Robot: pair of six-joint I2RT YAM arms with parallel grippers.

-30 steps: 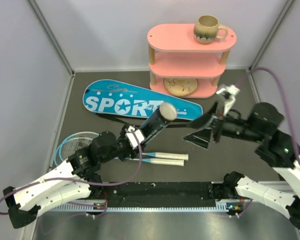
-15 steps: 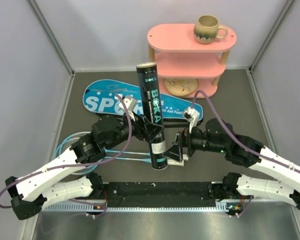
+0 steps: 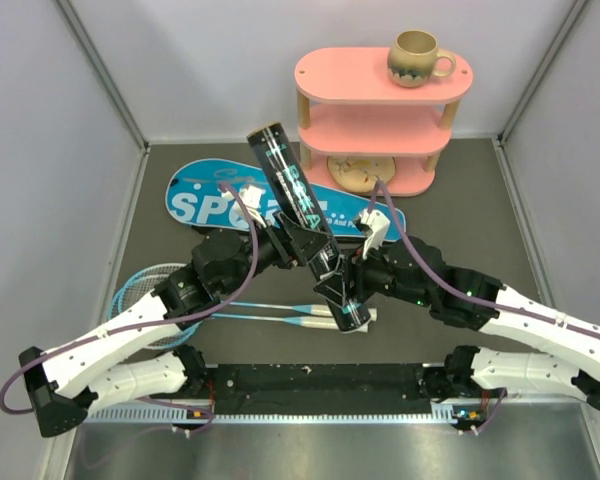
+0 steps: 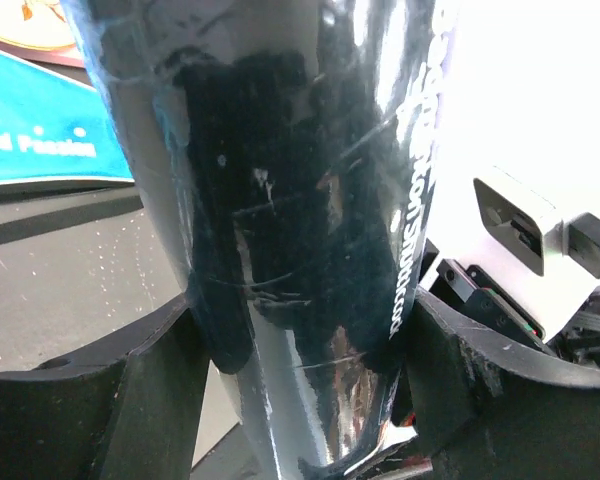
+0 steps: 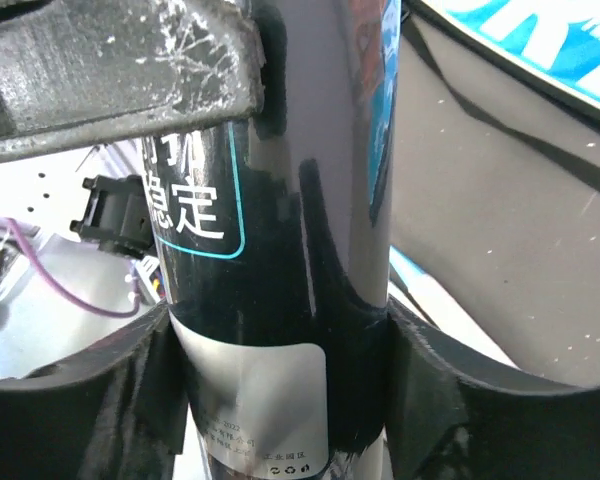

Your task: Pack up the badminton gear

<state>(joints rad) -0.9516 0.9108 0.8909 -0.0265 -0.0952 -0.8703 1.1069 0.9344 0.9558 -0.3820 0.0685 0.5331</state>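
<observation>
Above the middle of the table, the long black tube hangs tilted, top leaning far and left, with the left gripper clamped round its middle and the right gripper clamped on its near end, over the rackets, near the blue cover.

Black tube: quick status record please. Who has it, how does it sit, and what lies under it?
tube: black tube, held in the air, tilted, upper end away from the arm bases
left gripper: closed on the tube's middle
right gripper: fingers against both sides near the lower end
beneath: rackets and blue cover, flat on the mat
</observation>
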